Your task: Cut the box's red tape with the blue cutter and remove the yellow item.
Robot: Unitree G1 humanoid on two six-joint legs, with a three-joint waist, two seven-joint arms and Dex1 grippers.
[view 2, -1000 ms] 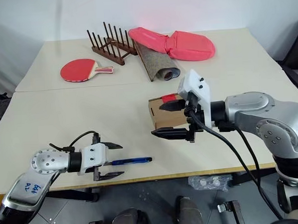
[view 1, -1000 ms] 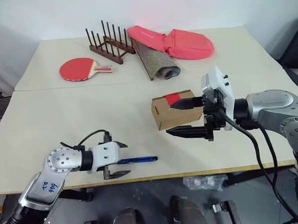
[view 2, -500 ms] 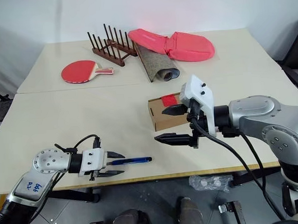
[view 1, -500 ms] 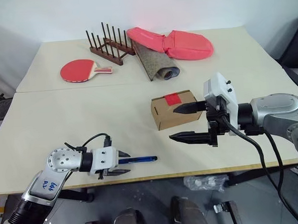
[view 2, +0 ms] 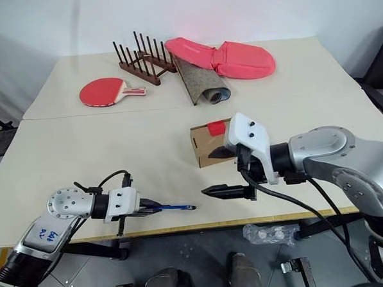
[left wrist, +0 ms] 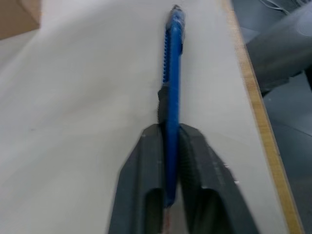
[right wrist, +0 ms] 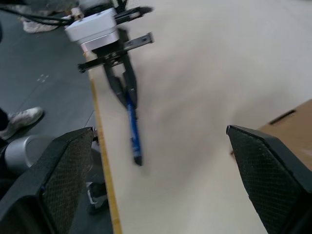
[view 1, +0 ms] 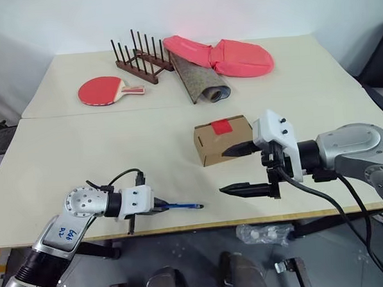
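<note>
I see a pale desk (view 1: 82, 149) made of two tops with a seam across. Far half: red paddle (view 1: 106, 90), dark peg rack (view 1: 137, 55), rolled mat (view 1: 198, 80), pink padded cover (view 1: 228, 55). Near half: the box (view 1: 222, 139) with the red tape (view 1: 221, 126) mid-desk, the blue cutter (view 1: 184, 205) by the front edge.

Matt brown cardboard box (view 1: 223, 140), glossy blue plastic cutter (left wrist: 172, 78), smooth pale table (view 1: 82, 143)
</note>
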